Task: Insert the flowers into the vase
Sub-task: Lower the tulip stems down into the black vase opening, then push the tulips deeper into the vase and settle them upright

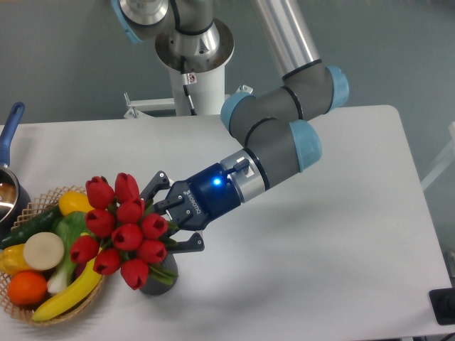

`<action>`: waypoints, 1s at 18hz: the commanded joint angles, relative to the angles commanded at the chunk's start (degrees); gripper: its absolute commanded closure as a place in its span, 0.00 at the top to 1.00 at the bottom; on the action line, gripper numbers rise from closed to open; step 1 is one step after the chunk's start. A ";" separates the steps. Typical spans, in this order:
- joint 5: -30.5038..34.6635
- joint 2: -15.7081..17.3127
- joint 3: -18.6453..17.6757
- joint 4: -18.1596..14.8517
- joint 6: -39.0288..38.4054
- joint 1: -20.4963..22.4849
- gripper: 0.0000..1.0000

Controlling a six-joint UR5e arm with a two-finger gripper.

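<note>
Fruit and vegetables fill the wicker basket at the near left corner of the table: an orange nearest the camera, a long banana curving along the basket's right side, a pale round slice above the orange, and a dark cucumber and a yellow piece at the back.

Just right of the basket stands the vase, dark grey and ribbed, mostly hidden; only its lower right side shows under the bunch. The flowers, red tulip buds packed tight, lean over the vase toward the basket, with the lowest bud hanging in front of the vase's mouth and green leaves poking out on the vase's right. Whether the stems have entered the mouth cannot be told, since the buds cover it.

Directly behind the flowers, on the side away from the basket, the gripper reaches in high and nearly level. Its dark fingers are closed around the bunch at the stems, one above and one below. A blue light glows on the gripper's body.

Farther from the vase, the arm rises toward the white base at the back edge of the table. A blue pan handle sticks up beyond the basket at the left edge.
</note>
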 joint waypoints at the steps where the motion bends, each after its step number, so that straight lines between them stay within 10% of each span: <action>1: -0.09 -0.18 -0.61 0.00 0.61 -0.09 0.39; 18: 0.18 -0.62 -6.16 0.09 4.75 0.18 0.40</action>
